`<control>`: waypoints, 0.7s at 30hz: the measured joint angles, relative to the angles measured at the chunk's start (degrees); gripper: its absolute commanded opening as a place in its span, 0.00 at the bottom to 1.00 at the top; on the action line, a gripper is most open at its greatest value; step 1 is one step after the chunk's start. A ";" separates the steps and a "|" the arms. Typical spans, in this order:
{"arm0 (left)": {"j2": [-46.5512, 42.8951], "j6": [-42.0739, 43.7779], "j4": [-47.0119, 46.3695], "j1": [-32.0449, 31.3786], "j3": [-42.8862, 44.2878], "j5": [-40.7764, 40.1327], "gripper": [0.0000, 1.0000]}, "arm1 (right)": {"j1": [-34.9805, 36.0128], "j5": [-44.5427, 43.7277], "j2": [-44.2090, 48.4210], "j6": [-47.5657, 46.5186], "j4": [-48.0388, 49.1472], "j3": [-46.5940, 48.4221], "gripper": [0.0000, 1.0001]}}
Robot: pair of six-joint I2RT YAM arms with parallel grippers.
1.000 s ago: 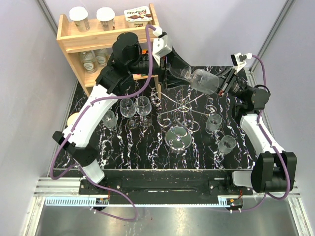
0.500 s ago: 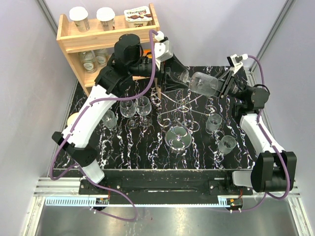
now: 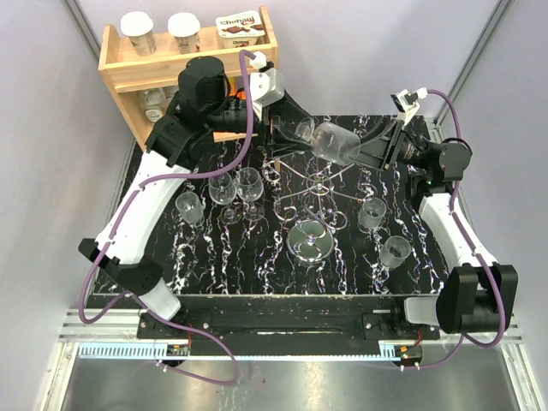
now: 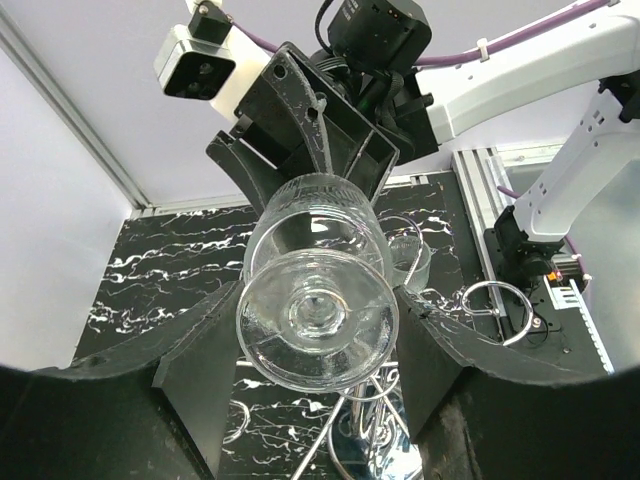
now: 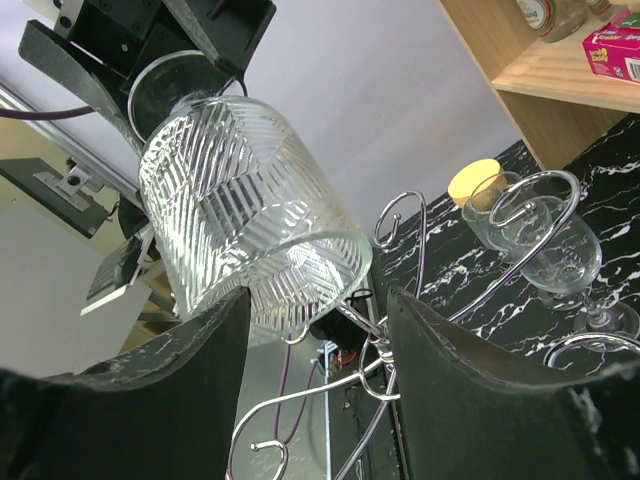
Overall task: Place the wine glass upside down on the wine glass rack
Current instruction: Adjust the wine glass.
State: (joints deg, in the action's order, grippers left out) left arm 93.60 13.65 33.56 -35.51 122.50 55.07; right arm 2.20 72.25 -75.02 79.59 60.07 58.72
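So the 2 arms are the same build: left arm [image 3: 137, 212] and right arm [image 3: 449, 231] both have glossy white shells on the long links and chunky round black joints [image 3: 205, 81]. A purple cable [image 3: 249, 103] snakes loosely along each arm. Each wrist has a little boxy white camera [image 4: 195, 62], and the fingers [image 5: 470, 400] are matte black, wedge-shaped plates.

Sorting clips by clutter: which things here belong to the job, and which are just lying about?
Job: wine glass, rack, left end effector, right end effector.
Lying about: spare glasses, shelf, jars, yoghurt box.
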 measured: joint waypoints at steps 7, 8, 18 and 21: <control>-1.18 0.00 0.94 1.11 0.00 0.26 0.00 | -0.20 2.25 -0.15 -5.46 -7.17 3.15 0.63; -1.29 0.11 1.05 1.20 0.00 0.26 0.00 | -0.35 2.51 -0.15 -7.52 -9.73 4.07 0.63; -1.40 1.73 4.00 1.55 0.00 0.52 0.00 | -2.78 4.44 0.22 -24.22 -28.68 7.13 0.58; -1.40 1.99 4.28 1.68 0.00 0.57 0.00 | -3.93 4.94 0.22 -26.86 -31.34 8.04 0.59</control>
State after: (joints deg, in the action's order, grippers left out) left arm 92.20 15.64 37.85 -33.82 122.50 55.64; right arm -1.74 77.19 -74.81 52.73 28.73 66.76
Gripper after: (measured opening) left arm 0.613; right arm 0.588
